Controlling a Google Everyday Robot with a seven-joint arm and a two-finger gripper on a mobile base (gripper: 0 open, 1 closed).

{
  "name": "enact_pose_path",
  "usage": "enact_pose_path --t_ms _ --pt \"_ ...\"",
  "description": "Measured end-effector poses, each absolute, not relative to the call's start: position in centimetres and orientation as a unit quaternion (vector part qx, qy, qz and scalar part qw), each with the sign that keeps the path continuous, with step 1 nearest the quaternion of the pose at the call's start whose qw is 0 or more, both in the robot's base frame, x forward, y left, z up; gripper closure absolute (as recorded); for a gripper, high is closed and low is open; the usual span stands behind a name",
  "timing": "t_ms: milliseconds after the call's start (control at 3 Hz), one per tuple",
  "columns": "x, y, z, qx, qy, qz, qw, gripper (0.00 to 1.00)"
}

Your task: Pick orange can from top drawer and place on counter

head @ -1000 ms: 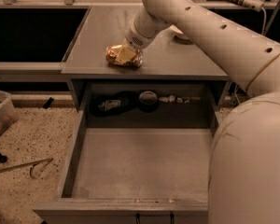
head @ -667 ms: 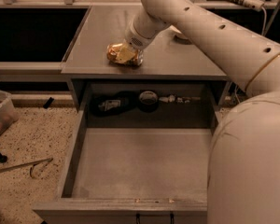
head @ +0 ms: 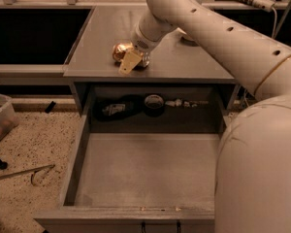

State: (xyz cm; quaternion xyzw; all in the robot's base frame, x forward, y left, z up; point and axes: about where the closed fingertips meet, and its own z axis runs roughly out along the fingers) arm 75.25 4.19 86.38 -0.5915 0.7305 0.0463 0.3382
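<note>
The orange can point(head: 119, 51), shiny gold and dented, rests on the counter point(head: 184, 62) near its front left part. My gripper point(head: 132, 58) is right at the can, reaching down from the upper right and covering the can's middle. The top drawer point(head: 145, 169) is pulled wide open below the counter, and its grey floor is bare. Its dark handle point(head: 160, 225) shows at the bottom edge.
Dark objects point(head: 117, 108) and a round item point(head: 154, 102) lie in the recess behind the drawer. A white bowl point(head: 185, 37) on the counter is mostly hidden by my arm. A bin point(head: 0, 123) and a bent rod point(head: 19, 173) are on the speckled floor at left.
My gripper has opened wide. The can and my gripper stay at the same spot on the counter, and the drawer stays open.
</note>
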Motion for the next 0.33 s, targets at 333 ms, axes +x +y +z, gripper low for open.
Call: enact_pose_path --t_ms 333 --pt "75.25 4.2 86.38 -0.592 0.73 0.046 0.338 0.0"
